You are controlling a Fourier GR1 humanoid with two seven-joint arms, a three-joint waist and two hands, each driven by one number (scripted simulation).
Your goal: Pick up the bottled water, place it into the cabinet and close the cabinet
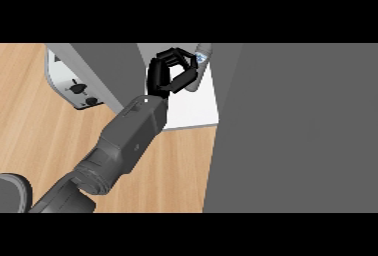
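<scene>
The bottled water [202,56], clear with a blue label, stands inside the open cabinet on its white floor [193,111]. My left hand [168,75] reaches in from the lower left, its grey forearm crossing the wooden counter. The fingers curl over at the top and the thumb angles up from below. Their tips meet the bottle's left side. The lower part of the bottle is partly hidden behind the thumb. My right hand does not show.
A wide grey cabinet panel [295,125] fills the right side. Another grey panel [103,70] stands left of the opening. A silver appliance with black knobs [74,86] sits at the far left. A dark rounded shape [13,192] lies in the lower left corner.
</scene>
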